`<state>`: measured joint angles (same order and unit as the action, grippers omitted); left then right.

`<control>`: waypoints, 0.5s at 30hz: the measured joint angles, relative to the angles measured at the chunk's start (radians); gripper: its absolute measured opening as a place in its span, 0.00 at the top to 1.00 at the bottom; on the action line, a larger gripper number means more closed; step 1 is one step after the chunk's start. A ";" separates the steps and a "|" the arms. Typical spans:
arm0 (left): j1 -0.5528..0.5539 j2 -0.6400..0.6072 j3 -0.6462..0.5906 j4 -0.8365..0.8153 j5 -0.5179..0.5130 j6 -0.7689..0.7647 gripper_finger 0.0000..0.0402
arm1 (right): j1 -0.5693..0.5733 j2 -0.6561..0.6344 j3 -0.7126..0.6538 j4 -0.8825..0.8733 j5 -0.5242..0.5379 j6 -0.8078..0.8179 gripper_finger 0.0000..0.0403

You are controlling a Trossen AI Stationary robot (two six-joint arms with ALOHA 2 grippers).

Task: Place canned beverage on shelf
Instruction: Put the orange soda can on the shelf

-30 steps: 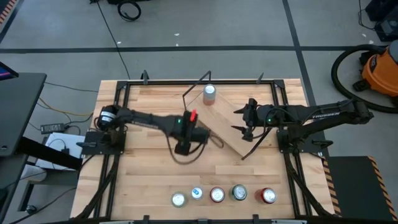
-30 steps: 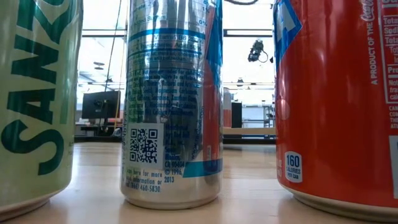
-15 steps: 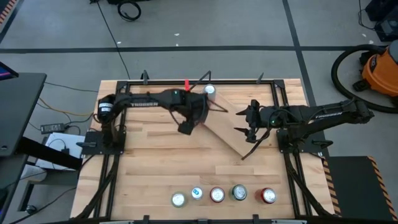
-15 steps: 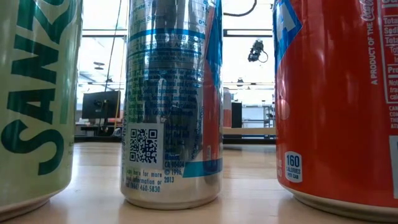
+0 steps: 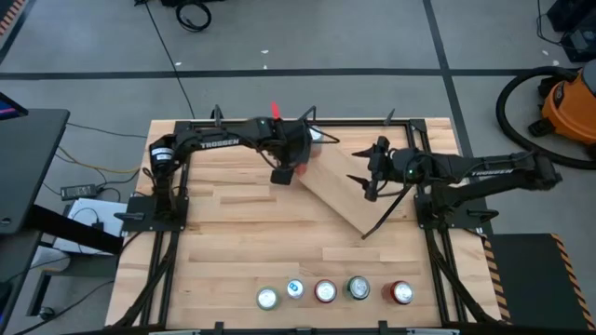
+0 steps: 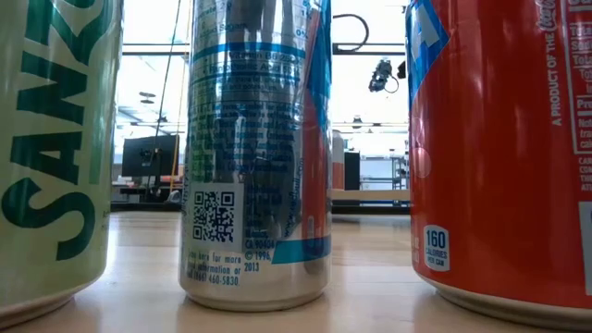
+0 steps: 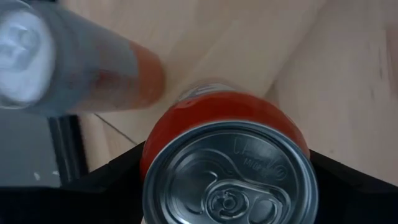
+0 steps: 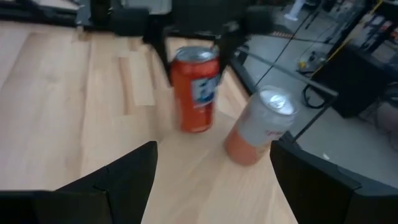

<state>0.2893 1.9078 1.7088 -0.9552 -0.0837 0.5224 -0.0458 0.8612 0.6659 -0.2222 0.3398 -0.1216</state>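
Left gripper clamps an upright orange can, which you carry above the shelf end; silver-and-orange can stands just beside it. Bare board lies directly beneath. Right gripper waits spread wide, well apart

The slatted wooden table carries a light-wood shelf lying diagonally from centre toward 12 o'clock, with a silver can standing at its far end; five cans line the 6 o'clock edge
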 joint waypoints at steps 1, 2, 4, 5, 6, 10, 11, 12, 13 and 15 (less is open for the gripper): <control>-0.001 0.008 0.000 -0.007 0.001 -0.003 0.22 | -0.011 0.000 0.000 0.009 -0.001 -0.003 0.20; -0.002 0.015 0.001 -0.010 0.000 -0.003 0.22 | -0.023 0.001 0.000 0.016 -0.005 -0.005 0.20; -0.002 0.035 0.017 -0.021 0.000 -0.004 0.22 | -0.042 0.001 0.000 0.021 -0.029 -0.002 0.20; 0.000 0.037 0.024 -0.031 -0.001 -0.007 0.22 | -0.048 0.002 0.000 0.022 -0.042 0.004 0.20; 0.004 0.040 0.033 -0.043 -0.001 -0.010 0.22 | -0.054 0.003 0.000 0.020 -0.052 0.009 0.20; 0.017 0.051 0.072 -0.067 -0.005 -0.039 0.22 | -0.056 0.003 0.000 0.022 -0.057 0.017 0.20; 0.020 0.051 0.084 -0.080 -0.006 -0.054 0.22 | -0.056 0.003 0.000 0.024 -0.057 0.018 0.20; 0.024 0.051 0.092 -0.090 -0.006 -0.065 0.22 | -0.055 0.003 0.000 0.026 -0.058 0.020 0.20; 0.028 0.051 0.099 -0.096 -0.006 -0.083 0.22 | -0.054 0.003 0.000 0.027 -0.063 0.020 0.20; 0.032 0.051 0.105 -0.095 -0.007 -0.110 0.22 | -0.053 0.003 0.000 0.027 -0.070 0.021 0.20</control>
<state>0.3217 1.9591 1.8137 -1.0502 -0.0910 0.4122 -0.0990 0.8639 0.6659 -0.1947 0.2696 -0.1009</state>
